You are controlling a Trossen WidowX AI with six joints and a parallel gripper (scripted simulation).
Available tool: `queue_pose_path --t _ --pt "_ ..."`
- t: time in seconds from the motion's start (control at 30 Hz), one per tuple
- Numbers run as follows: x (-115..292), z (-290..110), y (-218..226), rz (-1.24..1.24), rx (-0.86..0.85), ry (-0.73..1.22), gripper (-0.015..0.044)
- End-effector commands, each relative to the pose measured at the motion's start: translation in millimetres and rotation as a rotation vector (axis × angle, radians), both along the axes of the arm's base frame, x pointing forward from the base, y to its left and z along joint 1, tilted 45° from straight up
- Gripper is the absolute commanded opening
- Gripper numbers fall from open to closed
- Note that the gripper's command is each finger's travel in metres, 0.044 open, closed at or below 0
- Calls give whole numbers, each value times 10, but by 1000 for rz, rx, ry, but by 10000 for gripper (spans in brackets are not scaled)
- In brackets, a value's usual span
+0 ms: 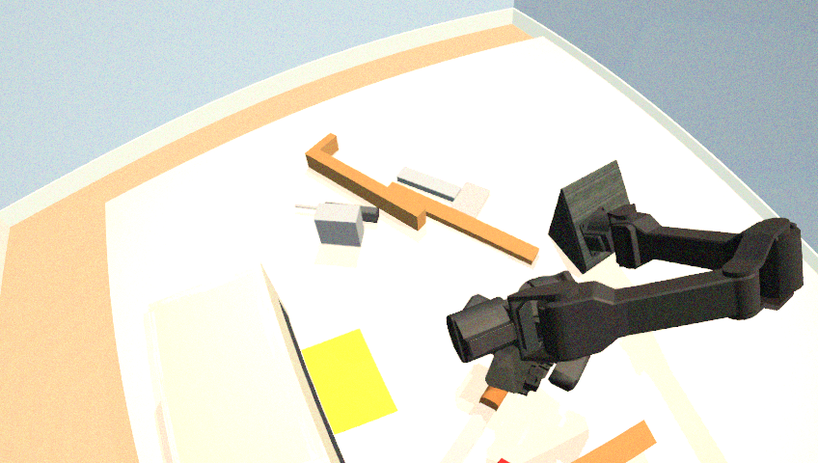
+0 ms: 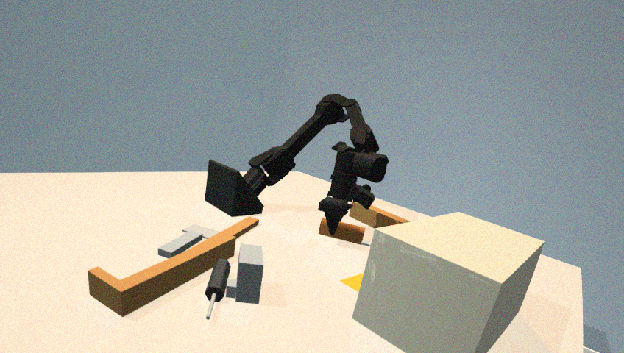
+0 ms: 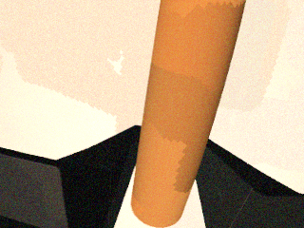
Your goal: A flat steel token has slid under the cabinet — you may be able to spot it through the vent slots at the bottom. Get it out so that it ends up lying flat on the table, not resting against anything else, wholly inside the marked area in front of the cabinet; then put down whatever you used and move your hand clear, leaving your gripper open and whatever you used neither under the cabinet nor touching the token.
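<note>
Gripping orange rod (image 3: 190, 95) | gripper (image 2: 334, 218) clamped on it | cabinet (image 2: 442, 279) beside yellow marked area (image 1: 347, 378)

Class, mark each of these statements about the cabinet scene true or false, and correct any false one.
1. The gripper is shut on an orange rod. True.
2. The yellow marked area lies behind the cabinet. False: it lies in front of it.
3. The long L-shaped orange bar is held by the arm. False: it lies on the table, apart from the gripper.
4. A grey block sits beside the L-shaped bar. True.
5. The steel token lies on the yellow area. False: no token shows there.
</note>
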State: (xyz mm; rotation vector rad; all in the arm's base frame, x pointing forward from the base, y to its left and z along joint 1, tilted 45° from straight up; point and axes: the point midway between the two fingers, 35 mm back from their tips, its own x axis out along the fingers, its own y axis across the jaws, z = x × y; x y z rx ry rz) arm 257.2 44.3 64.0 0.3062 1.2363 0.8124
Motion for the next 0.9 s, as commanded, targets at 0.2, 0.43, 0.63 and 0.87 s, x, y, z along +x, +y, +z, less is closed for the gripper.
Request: queue_pose_path --t 0.2,0.43,0.63,0.87 --pt "15 -77 -93 1 -2 -5 0" --pt "22 -135 -155 3 -3 -7 0" --pt "28 -183 -206 4 -3 -8 0" --pt "34 -239 -265 5 -4 -9 0"
